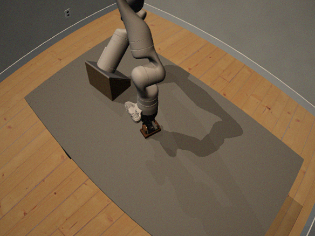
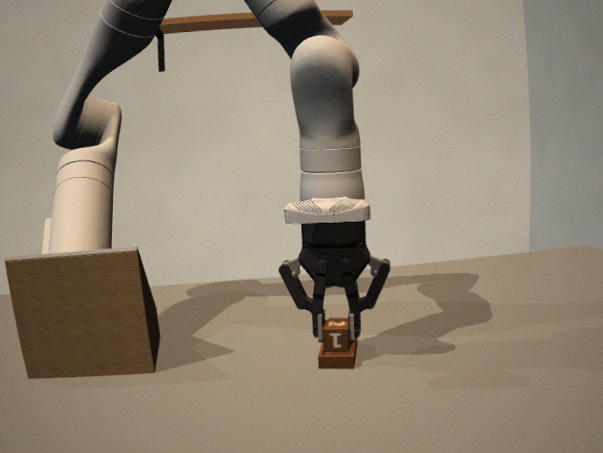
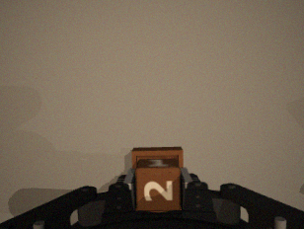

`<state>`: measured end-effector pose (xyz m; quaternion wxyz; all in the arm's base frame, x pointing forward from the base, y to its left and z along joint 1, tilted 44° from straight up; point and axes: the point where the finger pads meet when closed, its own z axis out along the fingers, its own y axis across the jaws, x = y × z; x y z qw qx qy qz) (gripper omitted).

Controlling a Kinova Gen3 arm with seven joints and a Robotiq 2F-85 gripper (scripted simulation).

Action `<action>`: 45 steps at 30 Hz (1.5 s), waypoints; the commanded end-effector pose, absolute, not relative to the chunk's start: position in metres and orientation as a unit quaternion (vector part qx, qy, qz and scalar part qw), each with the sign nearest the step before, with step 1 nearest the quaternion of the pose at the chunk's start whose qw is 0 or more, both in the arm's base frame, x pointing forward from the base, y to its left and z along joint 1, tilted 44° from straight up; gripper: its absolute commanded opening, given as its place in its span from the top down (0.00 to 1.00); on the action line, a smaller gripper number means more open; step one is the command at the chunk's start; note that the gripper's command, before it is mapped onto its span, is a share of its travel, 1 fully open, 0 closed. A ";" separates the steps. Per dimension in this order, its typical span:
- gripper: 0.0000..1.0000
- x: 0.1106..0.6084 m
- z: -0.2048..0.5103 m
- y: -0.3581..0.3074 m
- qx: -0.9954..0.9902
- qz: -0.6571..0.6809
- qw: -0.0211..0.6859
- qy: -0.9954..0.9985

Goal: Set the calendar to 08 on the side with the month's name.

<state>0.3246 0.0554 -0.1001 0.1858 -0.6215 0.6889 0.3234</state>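
Note:
My gripper [image 2: 336, 331] points straight down and is shut on a brown date cube [image 2: 336, 335]. In the exterior view the cube's facing side shows a 1 upside down and its top shows a 2. The cube sits low in the small brown tray [image 2: 336, 359], which lies flat on the table; whether it touches the floor is hidden by the rim. In the wrist view the cube [image 3: 158, 194] shows the 2 between my fingers, with the tray [image 3: 157, 157] just beyond it. In the top view the tray [image 1: 151, 133] is under my gripper [image 1: 149, 123]. I cannot make out the second cube.
The arm's brown wedge-shaped base block [image 2: 83, 311] stands to the left, also seen in the top view [image 1: 108, 82]. A wooden shelf [image 2: 253, 19] hangs on the back wall. The grey table top ends at a wooden floor [image 1: 28, 175].

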 end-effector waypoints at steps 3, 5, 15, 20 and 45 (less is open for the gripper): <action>0.72 0.325 -0.100 0.055 -0.622 0.323 0.186 0.689; 0.72 0.325 -0.100 0.055 -0.622 0.323 0.186 0.689; 0.72 0.325 -0.100 0.055 -0.622 0.323 0.186 0.689; 0.72 0.325 -0.100 0.055 -0.622 0.323 0.186 0.689; 0.72 0.324 -0.106 0.060 -0.622 0.323 0.186 0.689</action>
